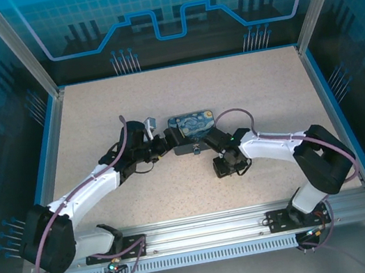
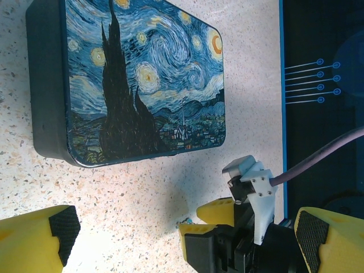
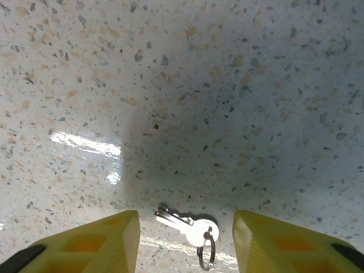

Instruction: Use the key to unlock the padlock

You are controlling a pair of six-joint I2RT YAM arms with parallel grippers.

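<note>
- While the key lies flat on the speckled table between the fingers of the right gripper, it touches neither of them. The jaws are about half open and hold nothing.
- Hard to read: both right fingers are cut off by the bottom frame edge, so just the yellow tips show. A soft shadow covers the table just ahead of them.
- Top view: both wrists crowd the near side of the box, and anything at the fingertips is too small to resolve.
- Key look: shiny silver, rounded head, short blade pointing toward the finger on the view's left. A thin split ring runs through the head and lies on the gripper side.
- Left gripper: fingers far apart, nothing gripped. Both are clipped by the frame corners, black pads facing inward.
- The right gripper's yellow tips and black body sit between the left fingers, low at the table.
- Starry Night box: ahead of the left gripper, lid up, dark walls, far end cut by the frame top.
- Count: one key, one split ring, one box, two grippers, four yellow fingers.
</note>
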